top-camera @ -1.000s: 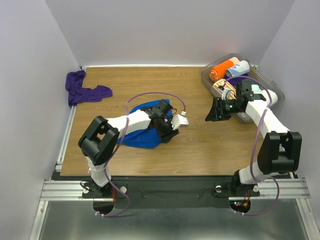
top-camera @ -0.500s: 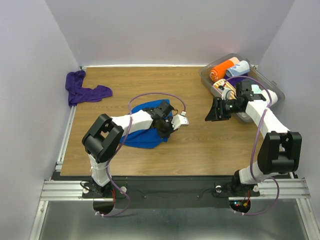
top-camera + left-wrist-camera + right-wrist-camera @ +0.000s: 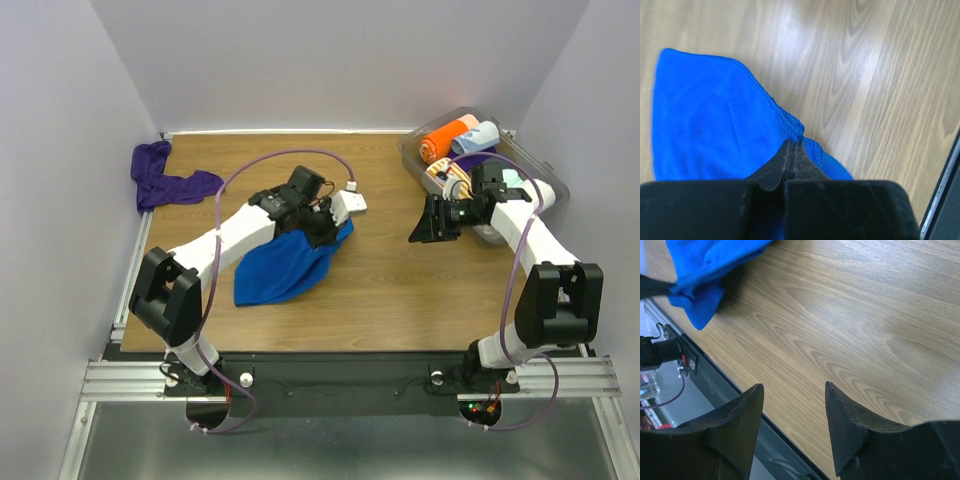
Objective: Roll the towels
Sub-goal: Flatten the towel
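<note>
Pinches blue towel [image 3: 705, 120] hem in left gripper [image 3: 792, 150], cloth partly hidden under arm; holds right gripper [image 3: 792, 390] part open at 3 o'clock.

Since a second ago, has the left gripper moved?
Yes. The left gripper, shut on a corner of the blue towel, has moved toward the far edge of the table, away from the arm bases.

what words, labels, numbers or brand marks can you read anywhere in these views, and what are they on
No text can be read in any view.
The blue towel, purple towel and wooden table are plain.
The clear bin and the rolls in it show no label that I can make out.
The left gripper, shut on the blue towel's edge, and the open right gripper bear no visible marking.
</note>
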### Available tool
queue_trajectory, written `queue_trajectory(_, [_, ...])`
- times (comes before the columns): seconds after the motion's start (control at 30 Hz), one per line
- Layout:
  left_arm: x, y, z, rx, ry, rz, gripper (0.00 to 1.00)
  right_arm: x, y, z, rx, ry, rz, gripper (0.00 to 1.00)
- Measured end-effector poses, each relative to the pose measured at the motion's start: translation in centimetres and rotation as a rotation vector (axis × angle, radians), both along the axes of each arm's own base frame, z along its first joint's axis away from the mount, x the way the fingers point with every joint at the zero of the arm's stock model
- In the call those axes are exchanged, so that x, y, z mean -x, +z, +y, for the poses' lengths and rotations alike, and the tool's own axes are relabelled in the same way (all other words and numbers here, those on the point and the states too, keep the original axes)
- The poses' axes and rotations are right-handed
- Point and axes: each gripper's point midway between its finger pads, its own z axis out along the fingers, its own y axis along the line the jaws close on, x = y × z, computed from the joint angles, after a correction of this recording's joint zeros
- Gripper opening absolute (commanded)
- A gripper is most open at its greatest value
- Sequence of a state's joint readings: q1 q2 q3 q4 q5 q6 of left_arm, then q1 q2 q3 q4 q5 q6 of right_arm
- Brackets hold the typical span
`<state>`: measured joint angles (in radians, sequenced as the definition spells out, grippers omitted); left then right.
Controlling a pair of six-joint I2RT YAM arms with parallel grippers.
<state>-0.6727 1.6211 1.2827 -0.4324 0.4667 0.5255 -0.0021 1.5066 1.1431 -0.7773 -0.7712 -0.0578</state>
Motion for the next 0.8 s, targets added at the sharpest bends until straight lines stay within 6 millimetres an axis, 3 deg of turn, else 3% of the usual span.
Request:
queue_trajectory(0.17, [-1.7, 1.8, 1.4, 0.08, 0.059, 0.054, 0.0, 0.1, 0.0, 0.8, -0.059, 0.034, 0.009, 0.64])
queue_trajectory(0.4, [-3.5, 2.2, 1.7, 0.201, 0.117, 0.201, 0.0, 0.8, -1.6, 5.2, -0.212, 0.087, 0.027, 0.7])
queue_trajectory(0.53, [-3.6, 1.3, 1.5, 0.239, 0.132, 0.291, 0.0, 2.1, -3.2, 11.2, -0.259, 0.199, 0.042, 0.68])
queue_trajectory(0.67, [-4.0, 1.4, 1.9, 0.27, 0.154, 0.327, 0.0, 2.7, -3.3, 16.4, -0.328, 0.259, 0.026, 0.68])
queue_trajectory(0.8, [-4.7, 1.9, 2.6, 0.301, 0.175, 0.339, 0.0, 2.7, -3.2, 20.0, -0.395, 0.294, 0.015, 0.68])
